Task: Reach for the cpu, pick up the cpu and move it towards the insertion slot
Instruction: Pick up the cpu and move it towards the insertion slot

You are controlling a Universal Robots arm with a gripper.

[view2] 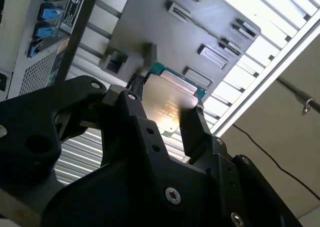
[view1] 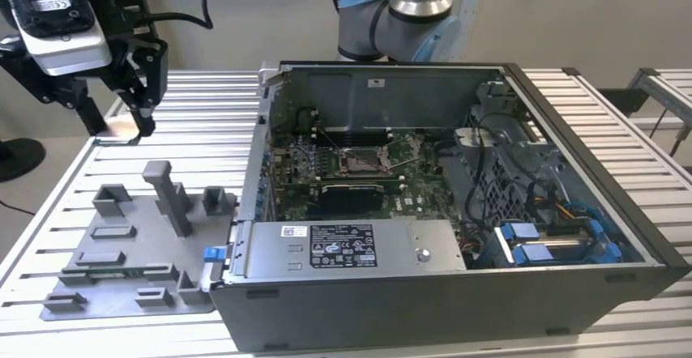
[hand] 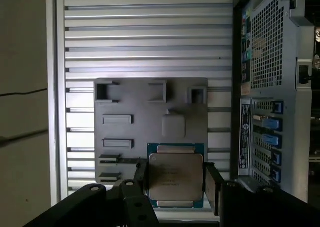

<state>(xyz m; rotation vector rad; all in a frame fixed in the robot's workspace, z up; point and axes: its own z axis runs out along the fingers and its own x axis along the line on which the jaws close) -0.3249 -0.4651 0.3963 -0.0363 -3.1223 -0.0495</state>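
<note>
My gripper hangs high over the far corner of the table on the exterior view's left, above the grey tray. It is shut on the cpu, a thin square chip with a pale silver top. In both wrist views the cpu sits flat between the two black fingers, well clear of the tray below. The insertion slot, a silvery frame with a dark centre, lies on the green motherboard inside the open computer case, far off toward the exterior view's right of the gripper.
The open computer case fills the middle and the exterior view's right side of the slatted table. Upright grey blocks stand on the tray. The arm's base rises behind the case. The case's perforated side wall stands beside the tray.
</note>
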